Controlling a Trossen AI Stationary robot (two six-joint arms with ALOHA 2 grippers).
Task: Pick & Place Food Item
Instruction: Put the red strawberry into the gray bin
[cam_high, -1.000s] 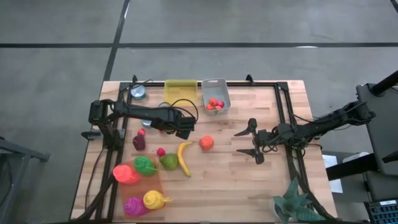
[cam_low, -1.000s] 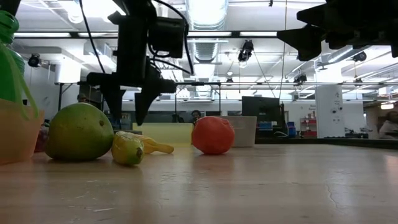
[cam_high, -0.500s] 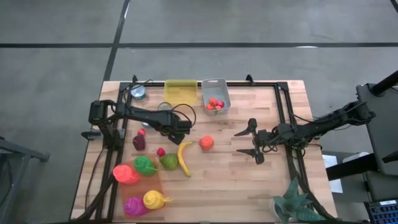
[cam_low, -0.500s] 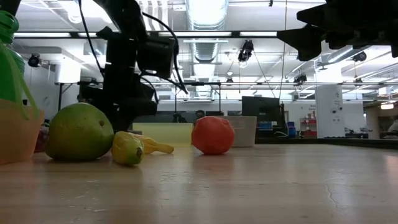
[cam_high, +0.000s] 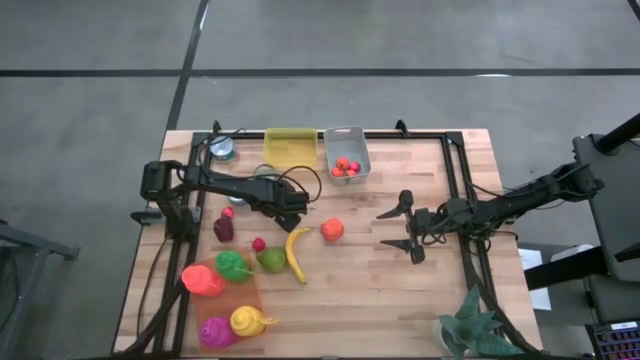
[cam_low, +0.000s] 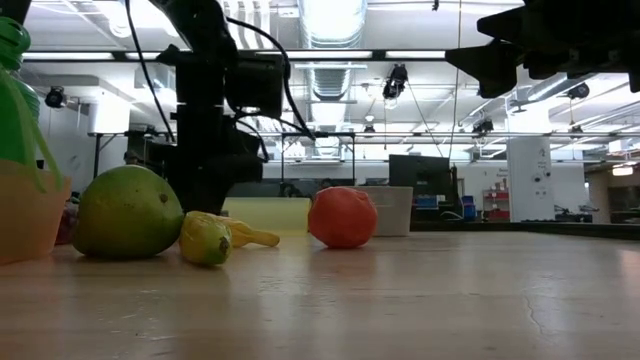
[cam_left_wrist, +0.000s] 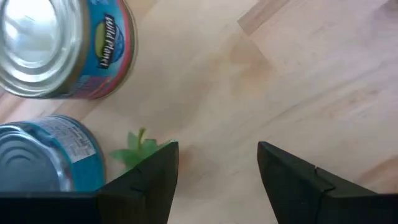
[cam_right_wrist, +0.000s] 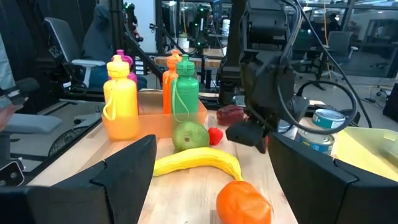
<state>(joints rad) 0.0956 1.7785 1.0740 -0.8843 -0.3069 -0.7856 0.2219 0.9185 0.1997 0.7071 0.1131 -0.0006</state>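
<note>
One label reads — "Wild Planet", in white on the blue-and-pink band of the upright silver tin can (cam_left_wrist: 59, 46).

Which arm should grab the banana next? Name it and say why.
Left, probably. The left gripper hangs open just behind the banana, low over the table. The right gripper waits open farther off on the table's right side, with the orange nearer to it than the banana.
</note>
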